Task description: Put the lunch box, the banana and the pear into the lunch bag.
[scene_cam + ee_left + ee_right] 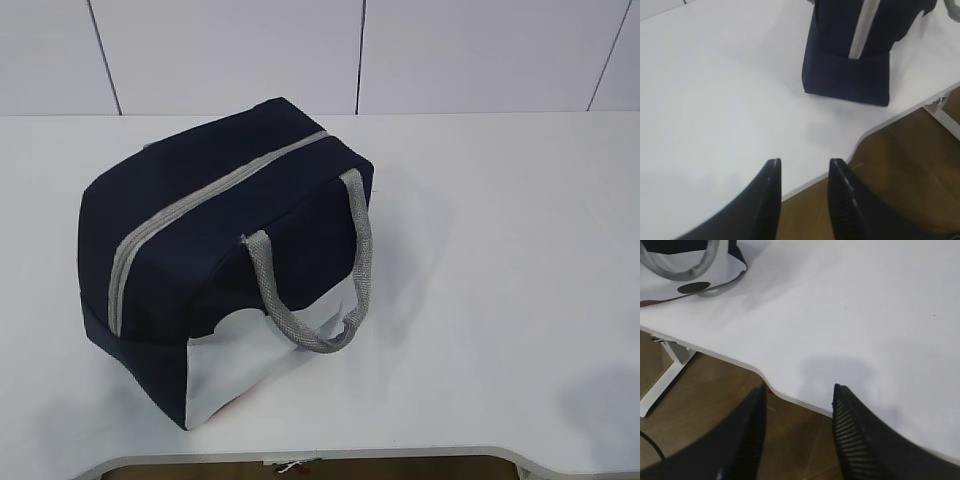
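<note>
You see the lunch bag [215, 255] zipped on the white table [500, 280], tiled wall [480, 50] behind. Your left gripper [804, 167] and right gripper [799, 392] hang at the table's edge over wood floor [705, 405], fingers apart, holding nothing.

The bag [215, 270] at centre-left is navy with a white lower side panel, a grey zipper [200, 195] and grey woven handles [320, 270]. The table [500, 250] is white. Both grippers are black.
</note>
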You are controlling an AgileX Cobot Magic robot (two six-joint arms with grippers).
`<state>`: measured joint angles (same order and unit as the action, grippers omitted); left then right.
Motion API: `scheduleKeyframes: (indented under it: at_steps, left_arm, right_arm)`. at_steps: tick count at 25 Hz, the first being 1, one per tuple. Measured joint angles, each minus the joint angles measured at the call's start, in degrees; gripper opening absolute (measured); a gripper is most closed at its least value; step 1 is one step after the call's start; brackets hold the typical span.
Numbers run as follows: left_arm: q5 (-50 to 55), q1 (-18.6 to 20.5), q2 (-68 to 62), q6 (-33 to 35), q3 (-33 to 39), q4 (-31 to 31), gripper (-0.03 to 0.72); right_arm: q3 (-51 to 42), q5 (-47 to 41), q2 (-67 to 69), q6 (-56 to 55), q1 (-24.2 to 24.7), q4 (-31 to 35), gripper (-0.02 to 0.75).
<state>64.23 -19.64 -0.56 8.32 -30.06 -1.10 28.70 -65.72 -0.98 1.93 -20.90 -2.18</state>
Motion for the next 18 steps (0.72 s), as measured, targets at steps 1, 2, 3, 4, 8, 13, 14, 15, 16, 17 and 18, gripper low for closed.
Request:
scheduleKeyframes:
  at_steps: [1,2,3,4,8,13,14,15,16,17,18]
  left_arm:
    - [-0.1,1.7,0.0,0.0,0.0,0.0,0.244]
    - [-0.1,4.0,0.0,0.0,0.0,0.0,0.244]
    - [-0.1,6.2,0.0,0.0,0.0,0.0,0.244]
    - [-0.1,9.2,0.0,0.0,0.0,0.0,0.244]
    - [-0.1,20.2,0.0,-0.1,0.0,0.0,0.243]
    - [-0.1,24.1,0.0,-0.2,0.0,0.0,0.243]
    - [-0.1,24.1,0.0,-0.2,0.0,0.0,0.243]
    - [-0.1,24.1,0.0,-0.2,0.0,0.0,0.243]
    - [-0.1,24.1,0.0,-0.2,0.0,0.0,0.243]
    - [-0.1,24.1,0.0,-0.2,0.0,0.0,0.243]
    - [-0.1,24.1,0.0,-0.2,0.0,-0.1,0.243]
  right_arm:
    - [0.0,0.1,0.0,0.0,1.1,0.0,0.362]
    - [0.0,0.1,0.0,0.0,2.5,0.0,0.362]
    - [0.0,0.1,0.0,0.0,3.9,0.0,0.362]
    - [0.0,0.1,0.0,0.0,5.8,0.0,0.362]
    - [0.0,0.1,0.0,0.0,14.3,0.0,0.362]
    - [0.0,0.1,0.0,0.0,20.7,0.0,0.362]
    - [0.0,0.1,0.0,0.0,20.9,0.0,0.361]
    - [0.0,0.2,0.0,0.0,21.0,0.2,0.361]
    - [0.0,0.2,0.0,0.0,21.0,0.6,0.361]
    - [0.0,0.2,0.0,0.0,21.0,0.8,0.361]
    - [0.0,0.2,0.0,0.0,21.0,0.8,0.362]
